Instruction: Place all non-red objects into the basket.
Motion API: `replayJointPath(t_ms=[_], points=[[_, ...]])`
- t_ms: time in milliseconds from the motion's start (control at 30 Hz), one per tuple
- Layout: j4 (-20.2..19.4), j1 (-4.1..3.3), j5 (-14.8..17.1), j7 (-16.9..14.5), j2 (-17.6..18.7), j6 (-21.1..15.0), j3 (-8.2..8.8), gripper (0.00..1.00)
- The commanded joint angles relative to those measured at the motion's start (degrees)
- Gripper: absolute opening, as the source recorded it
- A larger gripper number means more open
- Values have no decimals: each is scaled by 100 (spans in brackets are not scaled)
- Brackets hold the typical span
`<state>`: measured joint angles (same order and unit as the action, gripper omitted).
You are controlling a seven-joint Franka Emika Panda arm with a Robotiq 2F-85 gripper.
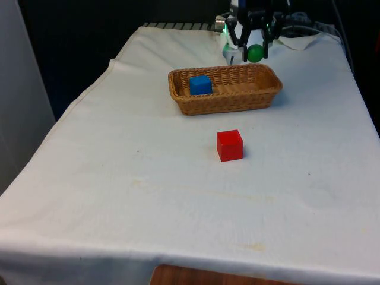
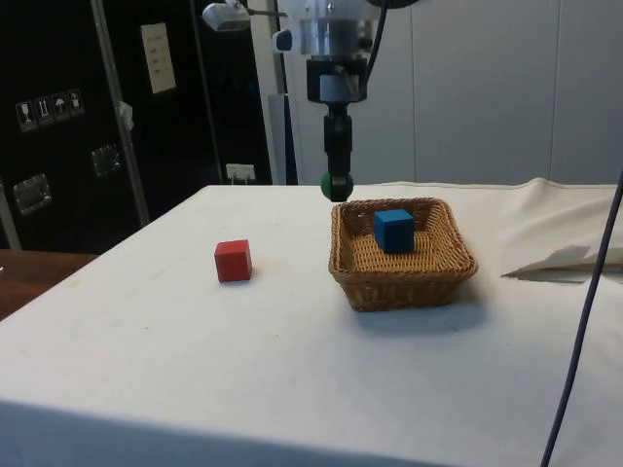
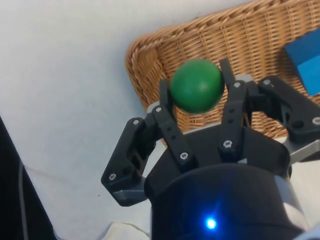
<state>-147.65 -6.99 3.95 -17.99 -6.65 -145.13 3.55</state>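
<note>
the pincer (image 1: 254, 52), clenched on a green ball (image 1: 255, 53), hung at upper right above the basket (image 1: 270, 98) rim, seemingly for dropping it beside the blue cube (image 1: 200, 84); the red cube (image 1: 230, 145) sat mid-counter.

— Ball? 
— Green ball (image 3: 196, 85), clamped between the hand's (image 3: 197, 89) fingers, above the wicker basket's (image 1: 261, 98) end. 
— Cubes? 
— Blue cube (image 2: 393, 230) lies inside the basket; red cube (image 1: 230, 145) sits on the table, apart.
</note>
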Motion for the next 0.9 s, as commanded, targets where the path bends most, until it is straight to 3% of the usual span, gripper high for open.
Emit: replayJointPath(t_ms=[0, 67, 100, 133, 500, 867], points=[[-69, 34, -103, 109, -17, -109, -6, 0], [-138, 34, -109, 149, -23, -178, 6, 0], [-92, 0, 0, 57, 0, -103, 17, 0], [-166, 34, -103, 155, -29, -201, 11, 0], [-510, 17, -11, 29, -166, -384, 115, 0], [-837, -6, 63, -223, -138, -630, 327, 0]])
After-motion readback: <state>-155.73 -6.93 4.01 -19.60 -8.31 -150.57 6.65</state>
